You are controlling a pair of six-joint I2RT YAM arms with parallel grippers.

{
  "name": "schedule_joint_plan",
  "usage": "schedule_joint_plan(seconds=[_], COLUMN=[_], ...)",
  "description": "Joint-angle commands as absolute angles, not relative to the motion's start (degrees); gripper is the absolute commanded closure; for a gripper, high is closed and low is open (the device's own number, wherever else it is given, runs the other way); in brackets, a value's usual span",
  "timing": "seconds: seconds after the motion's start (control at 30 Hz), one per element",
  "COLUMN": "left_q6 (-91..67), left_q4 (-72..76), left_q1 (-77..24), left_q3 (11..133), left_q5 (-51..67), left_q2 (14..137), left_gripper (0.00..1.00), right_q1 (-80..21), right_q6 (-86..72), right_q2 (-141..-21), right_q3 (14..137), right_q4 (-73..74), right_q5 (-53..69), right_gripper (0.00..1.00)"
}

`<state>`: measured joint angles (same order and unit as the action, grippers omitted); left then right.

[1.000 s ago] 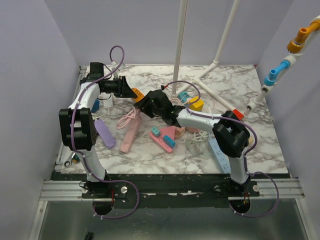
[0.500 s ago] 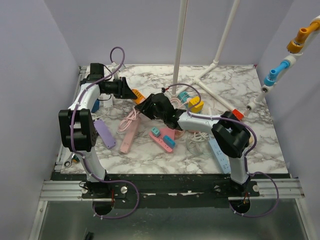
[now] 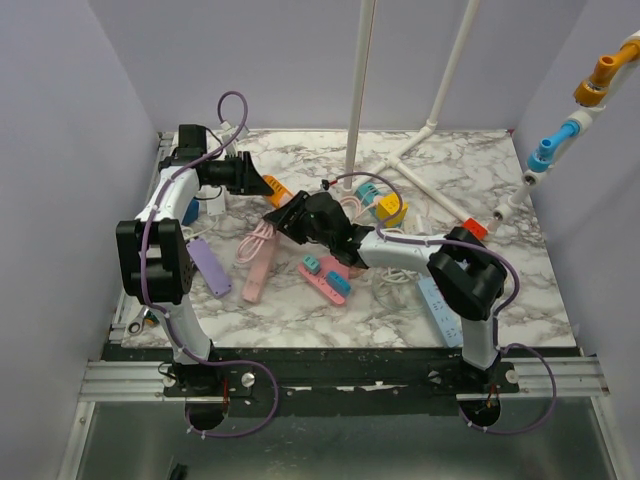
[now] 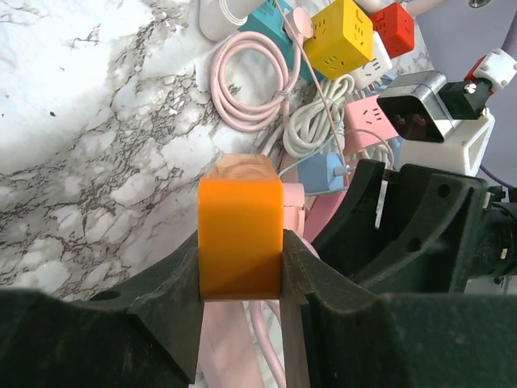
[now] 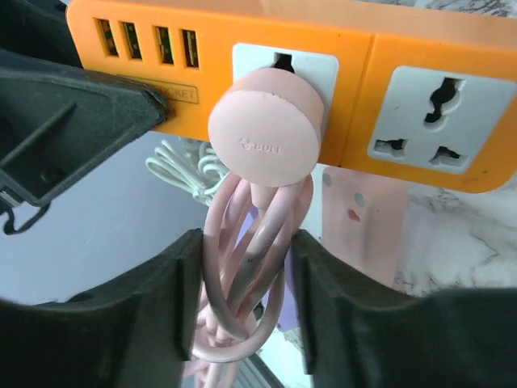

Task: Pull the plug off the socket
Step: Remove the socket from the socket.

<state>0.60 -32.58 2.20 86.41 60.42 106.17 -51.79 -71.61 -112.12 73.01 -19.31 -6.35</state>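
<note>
one plug [image 5: 262,137] in orange strip [image 5: 363,40] | left gripper [image 4: 241,242] clamps strip | right gripper [image 5: 246,242] pinches pink cable [image 5: 234,323]

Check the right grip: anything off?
Yes. The right gripper clamps the pink cable loops just under the plug, not the round plug itself, which sits seated in the orange strip held by the left gripper. Pulling there would likely strain the cable.
</note>
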Motion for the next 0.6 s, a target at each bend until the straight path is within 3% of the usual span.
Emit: schedule_joint_plan(seconds=[0.0,0.1,0.27,0.33,0.47,0.57], left_q6=[-1.06,-1.05,-1.01,-0.98,-0.38,-0.26], left_q4=[-32.75,-33.13,-33.34,-33.38,-33.53,-33.50], left_q1=[2.25,2.25,2.23,2.27,2.27,2.27], left_q3=[87.45,87.81,87.71,87.46,87.06,86.93], left_q5=[62.47,62.91,63.59,63.70,63.47,62.64], left_q2=[103.62,103.65,103.63,103.56,103.54,103.36], left_gripper=[1.00,1.00,1.00,1.00,1.00,1.00], right_q1=[-52.12,-52.13,-51.99,-51.78,-51.59,-51.64], right_q6=[-74.14,-74.05,-73.37,-74.22,-75.21,-76.28], right_q2=[-113.51,-114.55,-115.72,-116.04,-116.30,-115.76], right_q3=[74.34,75.24,77.07,77.16,77.00,76.24], right_q4=[-25.24,-25.36,-25.18,-25.38,-25.40,-25.56], right_q5=[-6.81,-7.52,-8.81,-8.96,-8.42,-7.64], right_gripper=[0.34,0.11,0.13,0.24,0.69,0.89])
